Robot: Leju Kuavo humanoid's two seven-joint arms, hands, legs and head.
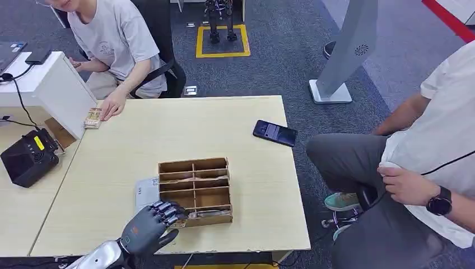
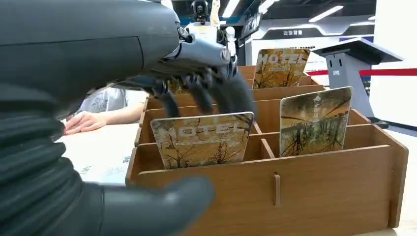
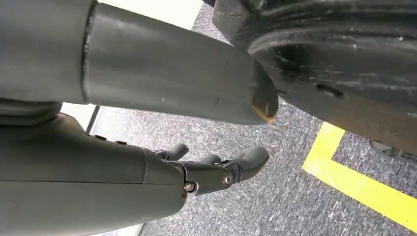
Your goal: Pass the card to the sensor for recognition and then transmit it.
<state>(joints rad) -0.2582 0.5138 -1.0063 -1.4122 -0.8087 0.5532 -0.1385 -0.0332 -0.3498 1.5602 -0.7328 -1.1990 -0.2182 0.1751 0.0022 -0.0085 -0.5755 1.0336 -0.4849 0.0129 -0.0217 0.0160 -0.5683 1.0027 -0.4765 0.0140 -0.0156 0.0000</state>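
A wooden card box (image 1: 194,191) with several compartments stands near the table's front edge. In the left wrist view a "HOTEL" card (image 2: 202,139) stands upright in its front left compartment, a second card (image 2: 314,121) stands beside it, and a third (image 2: 281,67) further back. My left hand (image 1: 147,225) hovers at the box's front left corner. Its dark fingers (image 2: 214,92) hang just over and behind the HOTEL card's top edge, while the thumb (image 2: 157,206) lies in front of the box wall, holding nothing. My right hand (image 3: 196,174) hangs over the carpet, its fingers loosely spread and empty.
A black sensor unit (image 1: 28,159) sits on the side table at the left. A white sheet (image 1: 146,192) lies beside the box and a phone (image 1: 274,133) near the right edge. One person rests a hand by a card stack (image 1: 92,118); another sits at the right.
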